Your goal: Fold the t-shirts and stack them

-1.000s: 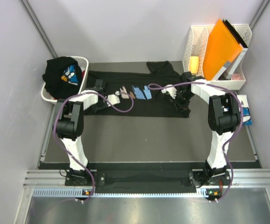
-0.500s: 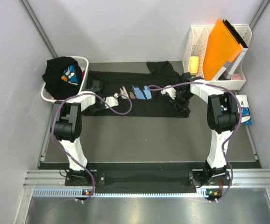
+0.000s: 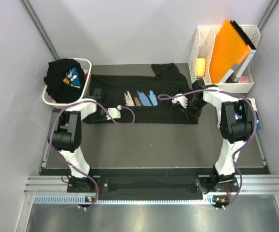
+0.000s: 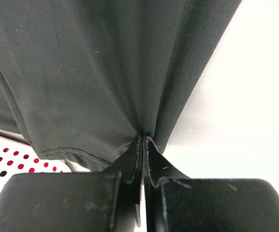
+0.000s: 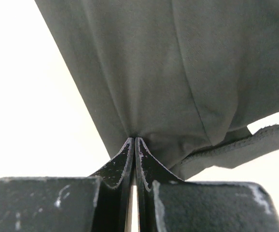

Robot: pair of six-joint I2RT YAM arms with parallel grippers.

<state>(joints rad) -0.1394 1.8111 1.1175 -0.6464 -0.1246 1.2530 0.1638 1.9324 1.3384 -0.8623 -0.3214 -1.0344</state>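
A black t-shirt lies spread sideways across the far part of the table, its blue, white and tan brush-stroke print facing up near the middle. Both arms reach forward from their bases at the near edge, elbows raised and bent outward, and their forearms angle in toward the two ends of the shirt.

The left gripper is at the shirt's left end, close to the basket. Its jaws are pressed together on a pinch of black cloth, which fans up and away from the fingertips in taut folds. The right gripper is at the shirt's right end, near the sleeve. It is clamped the same way on a fold of the cloth, with a hemmed edge hanging loose on the right of its wrist view.

The basket at the far left holds another black shirt in a heap, a bit of blue print showing. At the far right a white file rack holds an orange folder. A sliver of a white shirt with blue print shows just beside the right arm's elbow
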